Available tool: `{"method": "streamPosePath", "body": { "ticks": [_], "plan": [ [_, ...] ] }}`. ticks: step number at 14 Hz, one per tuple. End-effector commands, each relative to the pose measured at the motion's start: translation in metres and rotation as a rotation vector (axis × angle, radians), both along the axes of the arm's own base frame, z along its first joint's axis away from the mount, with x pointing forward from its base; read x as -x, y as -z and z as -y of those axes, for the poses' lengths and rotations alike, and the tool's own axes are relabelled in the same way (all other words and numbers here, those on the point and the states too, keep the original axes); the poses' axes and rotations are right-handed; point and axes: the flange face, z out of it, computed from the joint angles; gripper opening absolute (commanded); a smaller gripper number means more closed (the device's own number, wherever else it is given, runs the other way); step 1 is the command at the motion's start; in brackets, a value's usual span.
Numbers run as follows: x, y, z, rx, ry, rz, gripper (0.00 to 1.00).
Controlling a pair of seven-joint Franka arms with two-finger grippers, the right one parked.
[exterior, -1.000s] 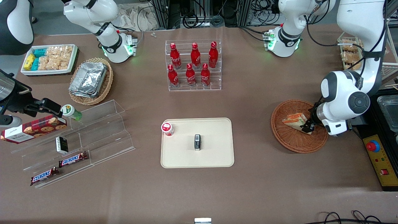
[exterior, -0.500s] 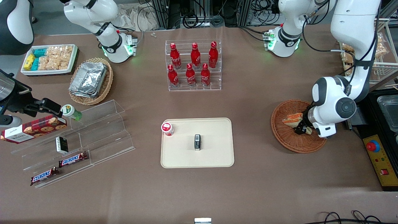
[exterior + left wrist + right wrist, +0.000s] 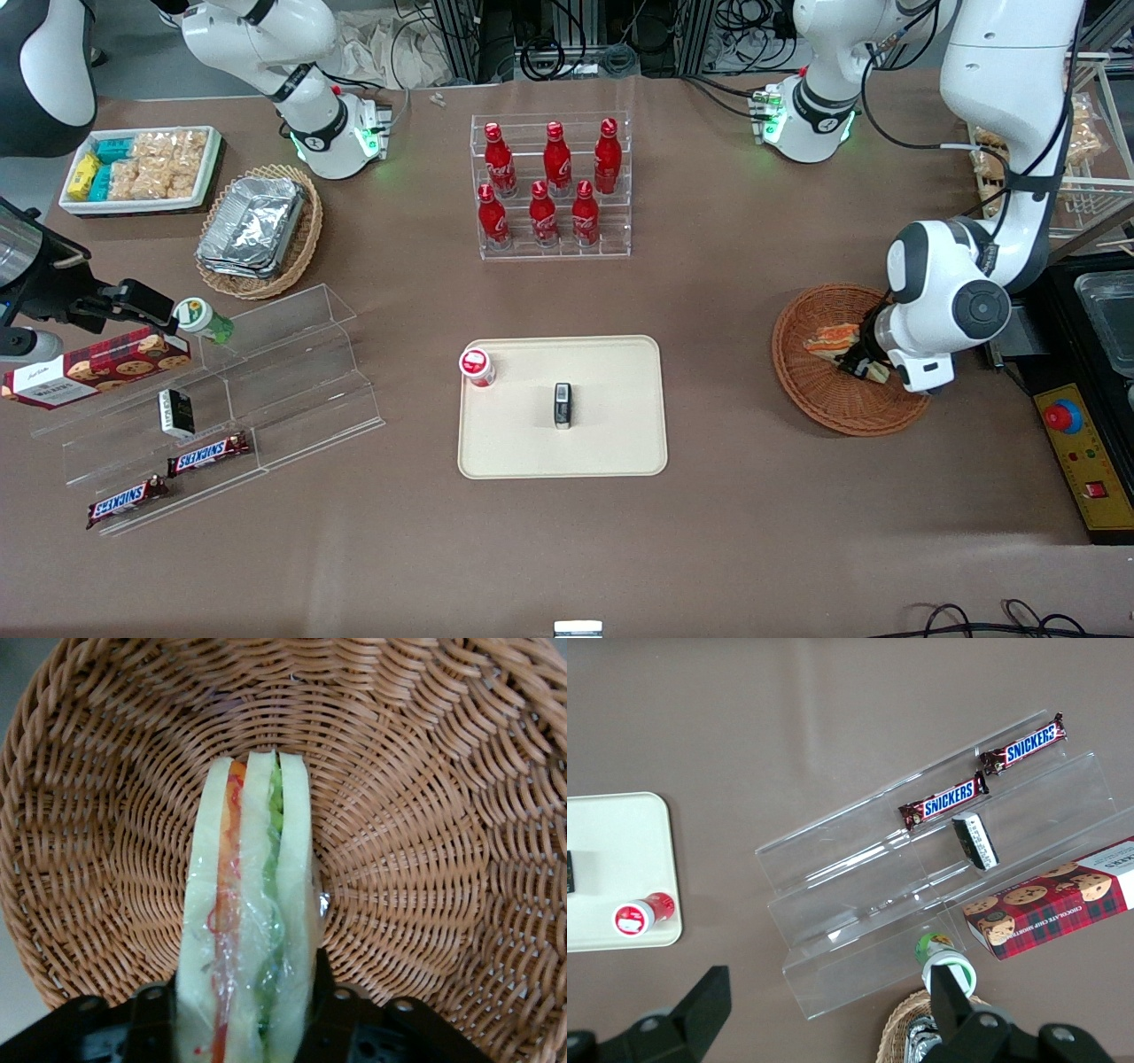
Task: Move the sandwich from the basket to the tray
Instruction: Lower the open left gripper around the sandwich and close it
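The sandwich (image 3: pixel 828 337), a plastic-wrapped white wedge with orange and green layers, stands on edge in the round reddish-brown wicker basket (image 3: pixel 824 403) at the working arm's end of the table. My left gripper (image 3: pixel 864 365) is down in the basket, its black fingers pressed against both bread faces. The left wrist view shows the sandwich (image 3: pixel 248 930) between the fingers (image 3: pixel 152 1010) of the gripper (image 3: pixel 237 997), with the basket weave (image 3: pixel 425 859) around it. The beige tray (image 3: pixel 611 443) lies mid-table, nearer the front camera than the bottle rack.
A red-capped small bottle (image 3: pixel 477 366) and a small black item (image 3: pixel 563 404) sit on the tray. A clear rack of red bottles (image 3: pixel 554 186) stands farther from the camera. A yellow control box (image 3: pixel 1085 452) lies beside the basket at the table's end.
My left gripper has moved deeper into the basket, toward the tray side, and closed around the sandwich, which now stands on edge. In the last half second it barely moved.
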Motion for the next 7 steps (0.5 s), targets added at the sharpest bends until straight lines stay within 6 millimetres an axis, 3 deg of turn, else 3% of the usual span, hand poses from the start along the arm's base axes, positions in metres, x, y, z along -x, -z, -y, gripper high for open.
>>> {"method": "streamPosePath", "body": {
  "ticks": [1, 3, 7],
  "plan": [
    [0.003, -0.006, 0.002, -0.009, -0.003, 0.023, 0.0],
    [0.002, -0.035, 0.004, -0.004, 0.006, 0.019, 0.0],
    [-0.012, -0.119, 0.023, 0.008, 0.091, -0.024, 0.0]
  ]
}}
